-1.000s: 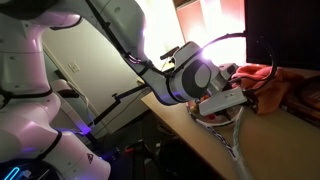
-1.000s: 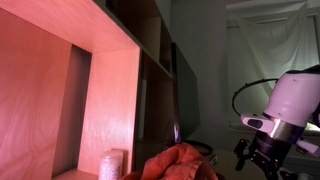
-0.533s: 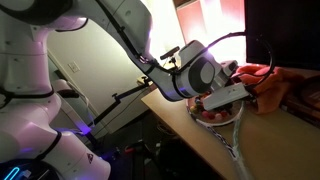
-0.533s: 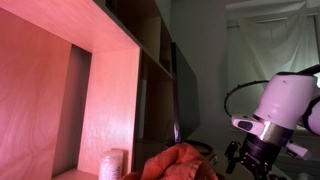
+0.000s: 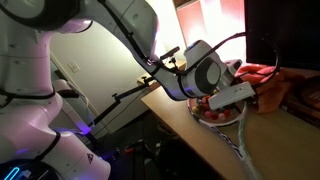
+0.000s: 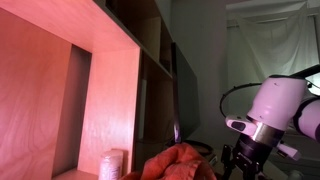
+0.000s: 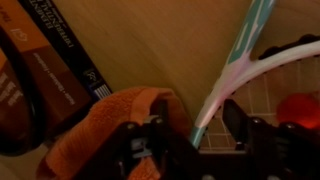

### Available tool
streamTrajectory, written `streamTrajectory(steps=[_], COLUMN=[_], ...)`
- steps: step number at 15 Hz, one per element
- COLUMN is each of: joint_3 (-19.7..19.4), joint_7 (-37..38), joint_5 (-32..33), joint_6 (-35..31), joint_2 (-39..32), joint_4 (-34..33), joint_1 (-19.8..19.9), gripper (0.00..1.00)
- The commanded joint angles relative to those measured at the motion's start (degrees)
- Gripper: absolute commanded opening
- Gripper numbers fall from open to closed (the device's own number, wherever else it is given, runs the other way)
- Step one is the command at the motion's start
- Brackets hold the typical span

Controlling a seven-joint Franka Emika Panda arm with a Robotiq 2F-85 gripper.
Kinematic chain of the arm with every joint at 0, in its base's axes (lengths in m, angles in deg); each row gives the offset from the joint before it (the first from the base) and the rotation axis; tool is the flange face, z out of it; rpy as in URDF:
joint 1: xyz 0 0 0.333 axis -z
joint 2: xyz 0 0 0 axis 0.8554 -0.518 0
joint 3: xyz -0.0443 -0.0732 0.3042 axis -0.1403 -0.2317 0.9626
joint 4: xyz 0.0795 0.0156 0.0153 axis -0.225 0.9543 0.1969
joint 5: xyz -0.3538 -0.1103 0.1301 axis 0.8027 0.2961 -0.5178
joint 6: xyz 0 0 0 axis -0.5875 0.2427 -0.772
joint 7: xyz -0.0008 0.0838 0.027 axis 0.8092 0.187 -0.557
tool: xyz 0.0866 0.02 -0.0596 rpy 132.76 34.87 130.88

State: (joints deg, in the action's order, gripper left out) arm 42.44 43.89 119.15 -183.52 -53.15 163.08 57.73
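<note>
Entry, wrist view. My claw [image 7: 195,140] is hanging low over the desk [image 5: 183,124] and pointing down at the racket [image 7: 236,52]. The racket is lying flat on the desk, with its strung head toward the right of the picture.

The relation that matters: the racket's thin teal-and-white shaft is running straight into the gap of my claw. The racket is therefore lying directly beneath me, not off to either side. Its long axis is slanting from between my fingers [image 7: 152,140] up and to the right. That is roughly across the line along which the jaws meet, a little askew rather than square.

Claw state: the jaws are standing apart, one finger on each side of the shaft. The shaft is sitting nearer the finger at the picture's right. I am not seeing either pad pressing on it, but the picture is dim and soft, so a light touch on that side cannot be ruled out.

Neighbours: an orange cloth [image 7: 105,125] is bunching just beside the finger at the picture's left, possibly touching it. A red thing [image 7: 298,106] is showing through the strings. Books [image 7: 60,50] are lying beyond the cloth.

In an exterior view the racket's head [image 5: 222,122] is resting near the desk's edge, under my wrist.
</note>
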Motion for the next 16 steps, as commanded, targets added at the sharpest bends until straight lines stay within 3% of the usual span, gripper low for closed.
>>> streamTrajectory(steps=[1, 5, 7, 8, 10, 16], joint_3=[1.41, 2.47, 3.27, 3.52, 3.98, 2.63], joint_7=[-2.22, -2.58, -2.83, -2.92, -3.63, -5.0], joint_5=[-1.05, -1.32, -1.93, -2.01, -1.57, -1.01], joint_6=[2.22, 1.68, 1.3, 1.29, 1.35, 1.65], joint_2=[-0.82, -0.92, -1.03, -1.03, -1.06, -0.95], joint_4=[-2.38, -2.31, -2.37, -2.48, -2.29, -2.34], joint_1=[1.12, 2.31, 3.24, 3.44, 3.58, 2.73], gripper=[0.28, 0.03, 0.08, 0.04, 0.05, 0.08])
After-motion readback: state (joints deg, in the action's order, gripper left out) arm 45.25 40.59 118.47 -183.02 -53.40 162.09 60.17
